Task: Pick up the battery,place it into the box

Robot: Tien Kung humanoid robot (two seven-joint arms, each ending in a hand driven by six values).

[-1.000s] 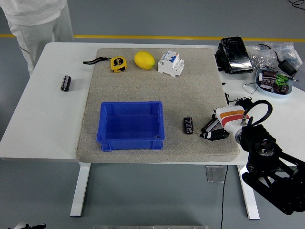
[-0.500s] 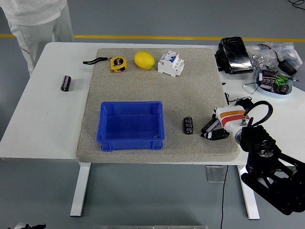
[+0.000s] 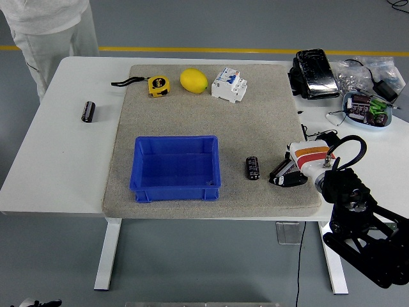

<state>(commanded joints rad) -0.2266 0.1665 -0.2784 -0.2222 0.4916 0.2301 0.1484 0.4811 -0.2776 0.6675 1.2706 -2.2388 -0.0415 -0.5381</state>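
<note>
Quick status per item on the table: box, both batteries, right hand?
blue box: empty, upright on the mat
battery: lying on the mat right of the box, not held
second battery: lying on bare table, far left
right hand: low on the mat beside the battery, holding nothing

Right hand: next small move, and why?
Probably slide the right hand a little further left toward the battery on the mat. The hand sits low just right of the battery with a clear gap between them, nothing held, and the blue box beyond the battery is empty. A second battery lies far left, out of easy reach.
</note>
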